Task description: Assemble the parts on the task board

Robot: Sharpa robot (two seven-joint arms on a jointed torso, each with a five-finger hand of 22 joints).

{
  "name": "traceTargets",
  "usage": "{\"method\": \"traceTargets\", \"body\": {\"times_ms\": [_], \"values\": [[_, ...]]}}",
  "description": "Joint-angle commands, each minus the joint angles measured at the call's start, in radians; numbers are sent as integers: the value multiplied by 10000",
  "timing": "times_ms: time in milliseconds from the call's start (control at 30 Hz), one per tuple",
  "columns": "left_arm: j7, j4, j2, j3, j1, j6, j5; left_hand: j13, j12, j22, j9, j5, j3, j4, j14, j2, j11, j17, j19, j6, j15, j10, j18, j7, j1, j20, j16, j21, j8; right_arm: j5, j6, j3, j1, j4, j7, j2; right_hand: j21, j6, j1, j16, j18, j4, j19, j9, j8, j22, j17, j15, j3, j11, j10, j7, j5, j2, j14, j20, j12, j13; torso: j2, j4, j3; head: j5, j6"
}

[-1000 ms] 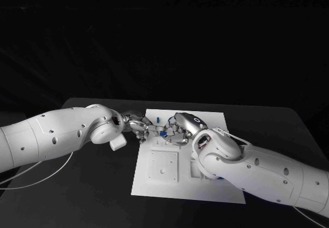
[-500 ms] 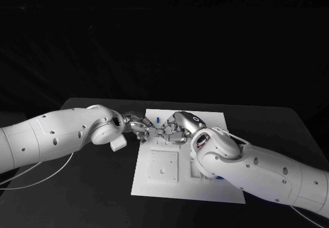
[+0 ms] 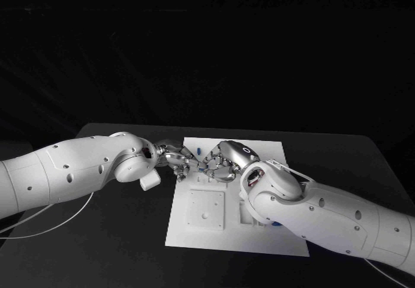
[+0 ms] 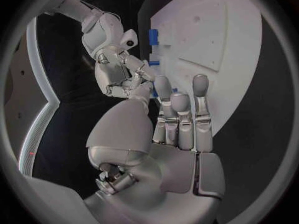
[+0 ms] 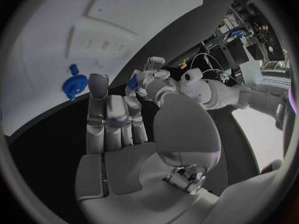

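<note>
The white task board (image 3: 226, 233) lies mid-table. Both hands meet over its far left corner. My left hand (image 3: 177, 161) pinches a small blue part (image 5: 132, 82) at its fingertips, as the right wrist view shows. My right hand (image 3: 222, 162) is close beside it, fingers reaching toward the left fingertips, with the same blue part in its own grasp. A blue peg (image 3: 199, 150) stands upright in the board behind the hands. A blue round gear-like part (image 5: 74, 83) lies on the board (image 5: 56, 30) near my right arm. More blue parts (image 4: 153, 36) stand along the board's edge (image 4: 212, 30).
A raised square plate with holes (image 3: 206, 209) sits in the near left part of the board. A slotted block (image 5: 99, 44) is beside it. White cables (image 3: 52, 216) trail on the black table under my left arm.
The hands have closed in on each other. The blue part seen between them one second ago in the head view is now partly covered by the fingers.
</note>
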Motion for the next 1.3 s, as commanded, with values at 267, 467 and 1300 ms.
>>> {"method": "traceTargets", "body": {"times_ms": [267, 467, 1300], "values": [[365, 21, 30, 0, -6, 266, 402, -7, 51, 198, 214, 466, 529, -675, -120, 384, 40, -10, -103, -138, 7, -71, -59, -66, -2, -5, 83, 110, 118, -22, 117, 9, 0, -48, 96, 46, 23, 65, 26, -31, -104, 4, 426, 9, 67, -16, 6, -64, -48, -35, 6, 15, 62, -111, 11, -65, -28, 8, 3, -2, 11, -2, -8], [403, 19, 42, 0, -6, 245, 483, -18, 59, 203, 447, 839, 916, -1305, -126, 504, 39, -14, -141, -146, 8, -43, -33, -69, -134, -1, 130, 206, 261, -22, 126, 9, -1, -80, 113, 69, 23, 65, 26, -31, -104, 4, 426, 9, 67, -16, 6, -64, -48, -35, 6, 15, 62, -111, 11, -65, -28, 8, 0, -7, 8, -5, -10], [482, 85, 50, 0, -6, 98, 943, 111, 112, 189, 5236, 1631, 2057, -1877, -119, 513, -143, 52, -241, 506, -115, -34, -98, -423, -1138, -120, 185, 453, 322, -23, 101, 9, -7, -356, 145, 56, -10, -13, 58, -85, -97, -23, 417, -7, 64, -50, -17, -53, -59, -18, -78, 42, 42, -144, 0, -56, -146, -85, 1, 2, 13, -35, -11]]}}
